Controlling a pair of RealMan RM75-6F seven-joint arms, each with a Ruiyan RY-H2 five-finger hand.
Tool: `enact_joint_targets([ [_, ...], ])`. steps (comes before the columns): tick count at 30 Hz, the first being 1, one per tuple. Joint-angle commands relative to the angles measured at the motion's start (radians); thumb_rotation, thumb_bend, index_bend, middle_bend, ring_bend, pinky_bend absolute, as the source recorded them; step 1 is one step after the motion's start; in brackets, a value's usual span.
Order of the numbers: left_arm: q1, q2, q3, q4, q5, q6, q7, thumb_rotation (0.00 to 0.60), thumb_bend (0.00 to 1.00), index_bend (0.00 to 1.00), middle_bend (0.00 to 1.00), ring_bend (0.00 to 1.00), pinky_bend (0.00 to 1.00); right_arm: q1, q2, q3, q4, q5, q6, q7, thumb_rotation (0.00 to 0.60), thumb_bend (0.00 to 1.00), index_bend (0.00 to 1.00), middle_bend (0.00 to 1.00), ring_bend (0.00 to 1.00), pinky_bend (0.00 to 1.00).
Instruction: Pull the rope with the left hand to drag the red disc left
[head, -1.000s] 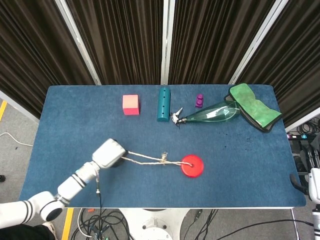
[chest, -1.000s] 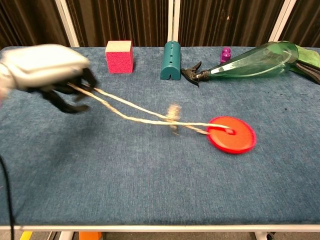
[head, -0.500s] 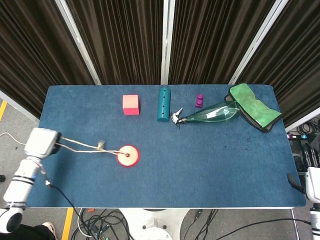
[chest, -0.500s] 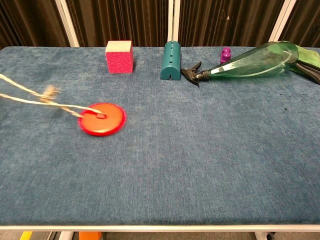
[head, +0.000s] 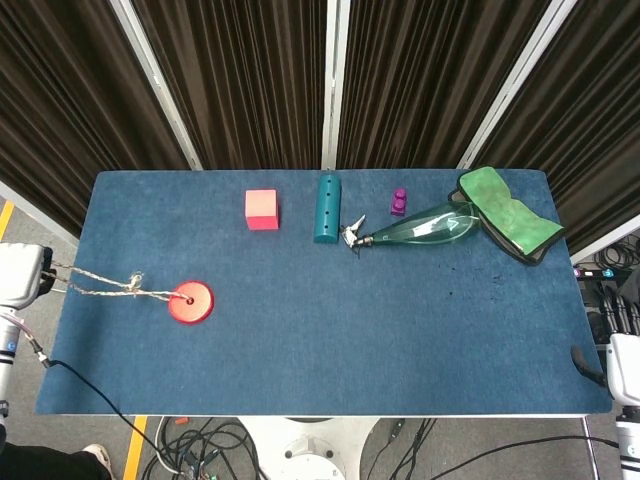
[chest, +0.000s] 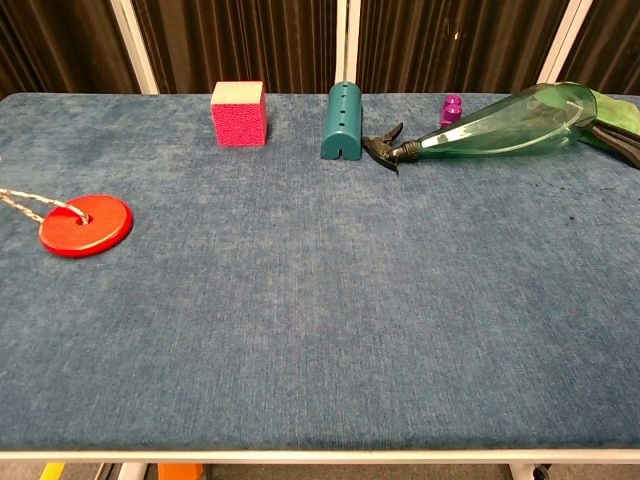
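The red disc lies flat near the table's left edge; in the chest view the red disc is at the far left. A beige rope runs taut from the disc's centre hole leftward past the table edge. My left hand is off the table's left side and holds the rope's end; the chest view shows only a short piece of rope. Part of my right hand shows beyond the table's right edge; its fingers are too cropped to read.
Along the back of the blue table stand a pink cube, a teal cylinder, a small purple piece, a green spray bottle lying on its side, and a green cloth.
The left hand has pulled the rope leftward off the table's edge. The red disc slid from right of centre to near the table's left edge.
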Motion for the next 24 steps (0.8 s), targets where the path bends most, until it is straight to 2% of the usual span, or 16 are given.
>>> enact_joint_targets([
  [1,-0.010,-0.010,-0.008,-0.027,0.032,-0.014,-0.034,0.600,0.34,0.77,1.00,0.80,0.67,0.000,-0.001,-0.001,0.002,0.001,-0.002,0.001,0.600,0.21,0.00,0.00,0.00,0.00],
  [6,-0.054,-0.092,-0.035,-0.068,0.173,-0.025,-0.215,0.600,0.34,0.77,1.00,0.80,0.67,0.004,-0.006,-0.003,0.003,-0.001,-0.008,-0.001,0.600,0.21,0.00,0.00,0.00,0.00],
  [9,-0.097,-0.156,-0.032,-0.072,0.269,-0.037,-0.265,0.600,0.34,0.77,1.00,0.80,0.67,0.004,-0.008,-0.003,0.003,-0.001,-0.008,-0.002,0.600,0.21,0.00,0.00,0.00,0.00],
  [10,-0.110,-0.175,-0.028,-0.067,0.287,-0.049,-0.266,0.600,0.34,0.77,1.00,0.78,0.67,0.004,-0.009,-0.003,0.003,0.000,-0.008,-0.002,0.600,0.21,0.00,0.00,0.00,0.00],
  [11,-0.132,-0.182,-0.014,-0.070,0.282,-0.108,-0.249,0.600,0.33,0.75,0.96,0.73,0.65,0.004,-0.009,-0.003,0.003,0.000,-0.007,-0.001,0.600,0.21,0.00,0.00,0.00,0.00],
  [12,-0.155,-0.170,-0.001,-0.082,0.261,-0.179,-0.225,0.600,0.31,0.66,0.84,0.59,0.60,0.004,-0.009,-0.003,0.003,0.000,-0.007,-0.001,0.600,0.21,0.00,0.00,0.00,0.00],
  [13,-0.176,-0.153,0.006,-0.101,0.240,-0.241,-0.210,0.600,0.28,0.51,0.65,0.41,0.52,0.004,-0.008,-0.003,0.002,0.000,-0.007,0.000,0.600,0.21,0.00,0.00,0.00,0.00],
  [14,-0.192,-0.141,0.005,-0.117,0.219,-0.282,-0.205,0.600,0.25,0.38,0.47,0.27,0.45,0.004,-0.007,-0.003,0.002,0.000,-0.006,0.001,0.600,0.21,0.00,0.00,0.00,0.00],
  [15,-0.206,-0.134,0.002,-0.130,0.197,-0.313,-0.197,0.600,0.23,0.24,0.30,0.16,0.38,0.002,-0.007,-0.003,0.004,0.000,-0.004,0.003,0.600,0.21,0.00,0.00,0.00,0.00],
  [17,-0.212,-0.132,-0.002,-0.132,0.188,-0.310,-0.172,0.600,0.21,0.13,0.12,0.06,0.30,0.001,-0.006,-0.002,0.007,0.004,-0.003,0.007,0.600,0.21,0.00,0.00,0.00,0.00],
  [19,-0.203,-0.133,-0.002,-0.130,0.192,-0.277,-0.143,0.600,0.21,0.10,0.04,0.01,0.25,0.000,-0.005,-0.001,0.010,0.010,-0.008,0.011,0.600,0.21,0.00,0.00,0.00,0.00],
  [24,-0.168,-0.076,0.012,-0.167,0.171,-0.242,-0.128,0.600,0.21,0.10,0.01,0.00,0.21,0.002,-0.009,-0.004,0.015,0.007,-0.013,0.016,0.600,0.21,0.00,0.00,0.00,0.00],
])
